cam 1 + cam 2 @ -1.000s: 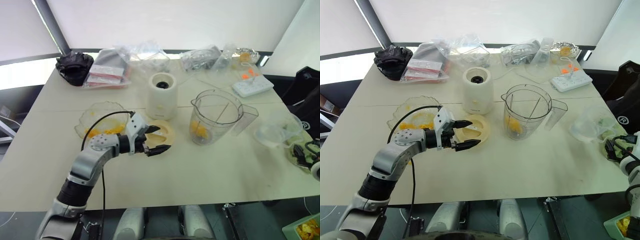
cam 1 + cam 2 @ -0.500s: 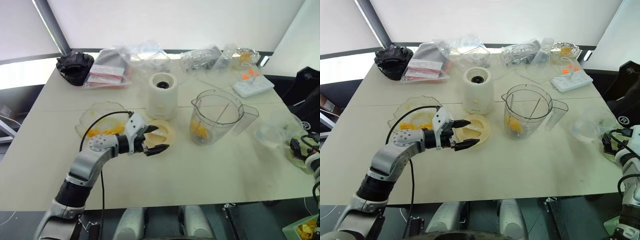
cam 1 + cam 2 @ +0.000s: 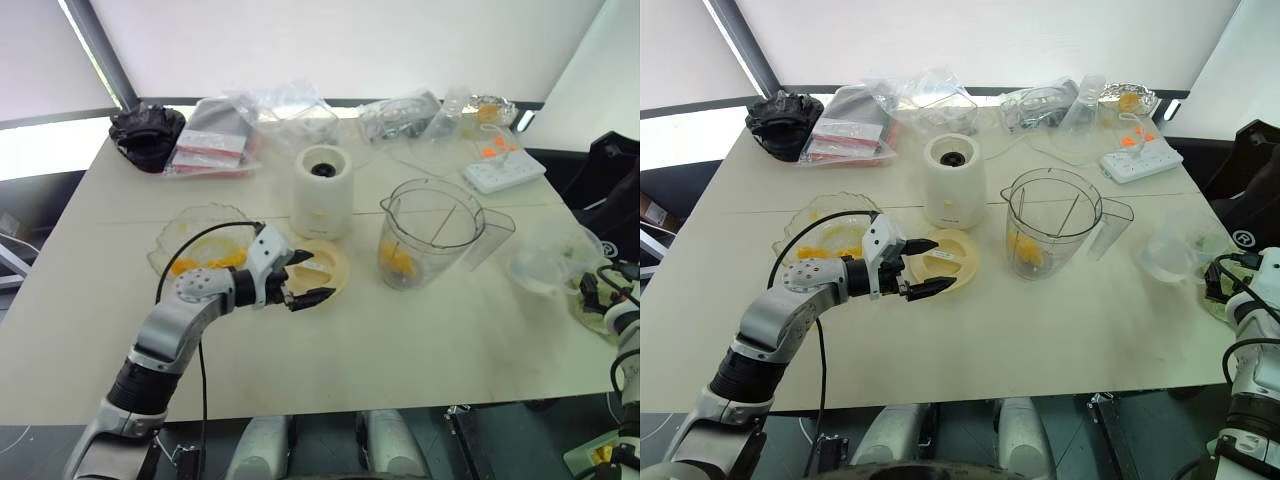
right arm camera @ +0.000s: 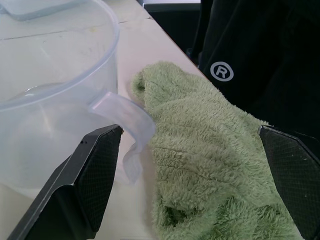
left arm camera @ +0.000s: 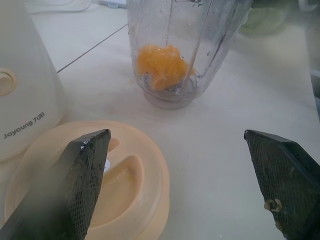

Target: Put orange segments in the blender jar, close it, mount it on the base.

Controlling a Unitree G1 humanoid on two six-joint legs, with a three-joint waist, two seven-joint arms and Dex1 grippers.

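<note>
We see the blender jar [image 3: 1052, 222] standing upright on the table [image 3: 1040, 330], lid off, with orange segments [image 3: 1022, 247] lying at its bottom around the blade hub. We judge the jar light and stiff, its clear plastic wall smooth and likely slippery, so the side handle [image 3: 1110, 227] or the rim looks the safer hold. The segments look soft and wet, easy to crush. The cream lid [image 3: 943, 258] lies flat just under the left gripper [image 3: 923, 268], between its two black fingers, which stand wide apart and hold nothing. The lid seems thin, rigid and light; we would take it by its edge. The base [image 3: 954, 182] stands just beyond the lid, away from that gripper. A glass bowl [image 3: 830, 228] with more segments sits beside the left arm. The right gripper [image 4: 195, 185], also spread wide and empty, hovers over a green cloth [image 4: 210, 165] beside a clear tub [image 4: 55, 95].
</note>
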